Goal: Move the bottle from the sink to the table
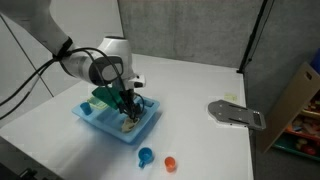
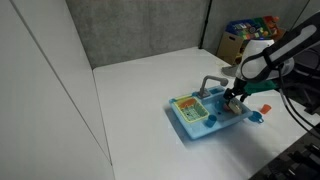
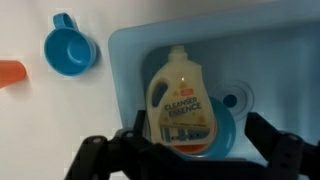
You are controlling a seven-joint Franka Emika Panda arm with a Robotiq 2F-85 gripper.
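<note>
One thing to lift: the bottle (image 3: 183, 100), lying flat and label-up in the basin of the sink (image 3: 125, 60), cap pointing away from the wrist camera, base over a round blue dish (image 3: 228, 135). No part of it out on the table (image 1: 200, 80) yet.

In an exterior view, sink toward the table edge nearest that camera. Small blue cup (image 1: 146, 155) and red-orange item (image 1: 170, 162) just beside the sink on the white top, closer still to that edge. Grey flat device (image 1: 237, 114) well apart, by the side edge away from the sink.

Over the basin, the gripper (image 3: 185, 160), jaws spread wide, one dark finger on either side of the bottle's base, clasping nothing. Hard to tell from the wrist view whether touching the bottle or just above it.

Judged as the approach before the grasp, with the whole carry left to do.

Possible trouble from here:
- Closing across a smooth, rounded plastic body and squeezing it out sideways or toward the cap.
- Catching a finger on the basin wall and dragging or tipping the light sink.
- Gripping too near the base, letting the bottle pivot and drop while clearing the rim.
- Setting down close to the cup and knocking it off the near edge.
</note>
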